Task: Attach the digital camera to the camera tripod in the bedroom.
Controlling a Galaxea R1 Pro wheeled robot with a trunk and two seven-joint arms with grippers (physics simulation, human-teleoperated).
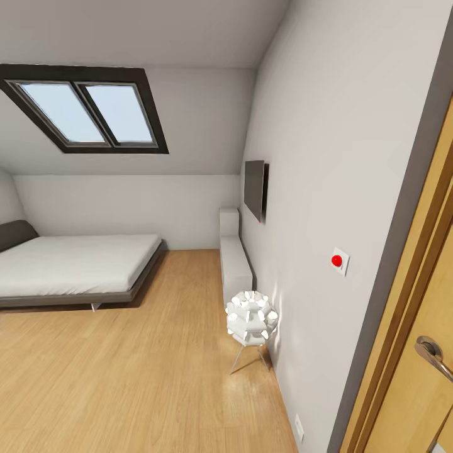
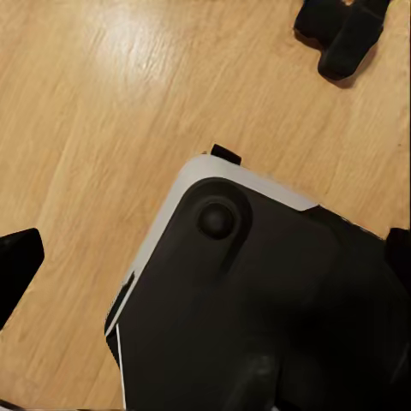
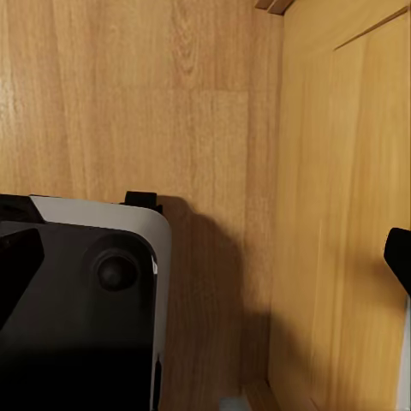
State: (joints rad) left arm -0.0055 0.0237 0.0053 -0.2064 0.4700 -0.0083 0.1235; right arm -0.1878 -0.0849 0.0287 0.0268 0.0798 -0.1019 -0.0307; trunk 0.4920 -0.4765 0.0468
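Observation:
The digital camera lies on the floor at the top right of the left wrist view; the camera tripod is out of view. I look into the bedroom: a light wood floor point(image 1: 126, 365), a grey bed point(image 1: 75, 264) at the left and a sloped ceiling with a skylight point(image 1: 88, 113). My left gripper point(image 2: 205, 257) hangs open above my own dark base point(image 2: 257, 317), with nothing between its black fingertips point(image 2: 17, 270). My right gripper point(image 3: 205, 261) is also open and empty, its fingertips point(image 3: 17, 265) spread over the base point(image 3: 77, 317) and the floor.
A wooden door point(image 1: 421, 384) with a metal handle point(image 1: 434, 353) stands close on the right, and it also shows in the right wrist view as the door point(image 3: 351, 214). Along the right wall are a white spiky lamp point(image 1: 251, 318) on thin legs, a low white cabinet point(image 1: 234, 264), a wall screen point(image 1: 255, 189) and a red wall button point(image 1: 337, 260).

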